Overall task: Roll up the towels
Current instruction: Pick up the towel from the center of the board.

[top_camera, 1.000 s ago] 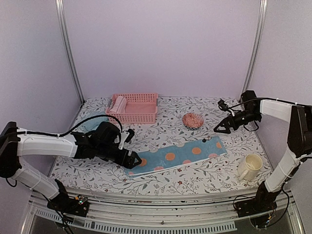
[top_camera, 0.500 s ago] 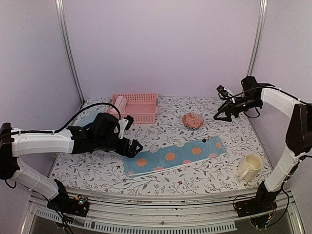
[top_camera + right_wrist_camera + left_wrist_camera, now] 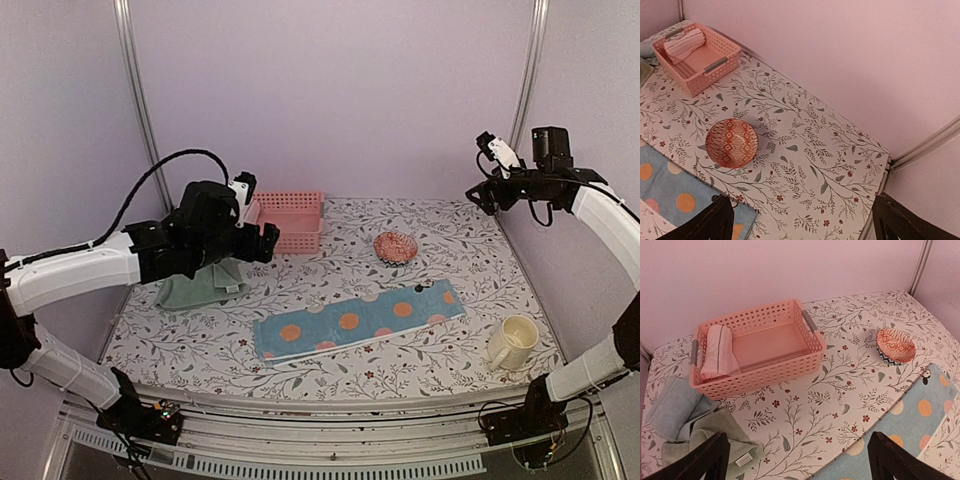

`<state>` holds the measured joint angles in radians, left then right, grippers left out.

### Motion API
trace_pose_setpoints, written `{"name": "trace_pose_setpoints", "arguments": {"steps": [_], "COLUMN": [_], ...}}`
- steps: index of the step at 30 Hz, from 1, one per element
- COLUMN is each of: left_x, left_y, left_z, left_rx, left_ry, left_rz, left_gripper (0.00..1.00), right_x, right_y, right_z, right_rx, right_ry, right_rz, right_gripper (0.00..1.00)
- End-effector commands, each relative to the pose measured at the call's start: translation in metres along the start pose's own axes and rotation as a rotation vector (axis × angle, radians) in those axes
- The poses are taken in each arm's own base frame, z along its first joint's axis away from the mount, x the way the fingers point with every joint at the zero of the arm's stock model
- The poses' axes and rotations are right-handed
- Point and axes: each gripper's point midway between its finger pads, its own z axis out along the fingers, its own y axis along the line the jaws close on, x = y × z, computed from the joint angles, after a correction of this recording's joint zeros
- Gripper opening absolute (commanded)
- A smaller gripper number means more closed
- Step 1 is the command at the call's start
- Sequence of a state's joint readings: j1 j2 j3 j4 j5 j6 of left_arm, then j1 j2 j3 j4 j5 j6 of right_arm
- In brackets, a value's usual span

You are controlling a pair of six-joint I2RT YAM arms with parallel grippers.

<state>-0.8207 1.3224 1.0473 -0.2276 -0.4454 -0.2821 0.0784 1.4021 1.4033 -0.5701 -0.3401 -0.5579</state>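
We see left gripper (image 3: 800,462) and right gripper (image 3: 800,220) gaping, empty; bowl (image 3: 396,245) one o'clock of spotted towel (image 3: 360,320), mug (image 3: 513,342) three o'clock.

**Spotted towel flat, both arms aloft**

A blue spotted towel (image 3: 350,322) lies as a long strip across the table (image 3: 330,375). A green towel (image 3: 200,290) sits crumpled at left, below the left gripper (image 3: 262,245). The right gripper (image 3: 480,195) hangs high at far right. A pink basket (image 3: 290,222), bowl (image 3: 396,246) and mug (image 3: 512,342) stand apart.

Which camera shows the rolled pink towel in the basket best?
Left wrist: the rolled pink towel lies near and whole in the basket. Right wrist shows it small, far off; in the top view the left arm mostly hides it.
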Motion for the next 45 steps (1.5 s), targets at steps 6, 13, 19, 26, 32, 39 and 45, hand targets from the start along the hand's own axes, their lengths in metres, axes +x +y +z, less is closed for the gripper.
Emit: {"name": "trace_pose_setpoints", "arguments": {"steps": [6, 13, 19, 26, 32, 39, 45], "left_x": [0.069, 0.141, 0.166, 0.183, 0.184, 0.185, 0.182], "left_y": [-0.012, -0.050, -0.058, -0.050, -0.046, -0.045, -0.043], "left_z": [0.030, 0.028, 0.026, 0.024, 0.023, 0.024, 0.024], "left_rx": [0.056, 0.294, 0.334, 0.286, 0.267, 0.259, 0.251], "left_ry": [0.207, 0.427, 0.495, 0.550, 0.550, 0.550, 0.541], "left_rz": [0.047, 0.018, -0.038, -0.004, -0.003, 0.002, 0.018], "left_gripper": [0.90, 0.45, 0.40, 0.40, 0.41, 0.41, 0.41], "right_x": [0.060, 0.185, 0.213, 0.237, 0.239, 0.246, 0.268], "right_y": [0.030, 0.095, 0.091, 0.095, 0.097, 0.106, 0.087], "right_z": [0.024, 0.067, 0.083, 0.096, 0.105, 0.114, 0.112], "right_rx": [-0.105, -0.407, -0.347, -0.291, -0.258, -0.238, -0.121], "right_ry": [0.114, 0.561, 0.646, 0.740, 0.768, 0.814, 0.900], "right_rz": [0.107, 0.315, 0.377, 0.359, 0.329, 0.292, 0.244], "right_gripper": [0.97, 0.57, 0.48, 0.47, 0.44, 0.45, 0.45]}}
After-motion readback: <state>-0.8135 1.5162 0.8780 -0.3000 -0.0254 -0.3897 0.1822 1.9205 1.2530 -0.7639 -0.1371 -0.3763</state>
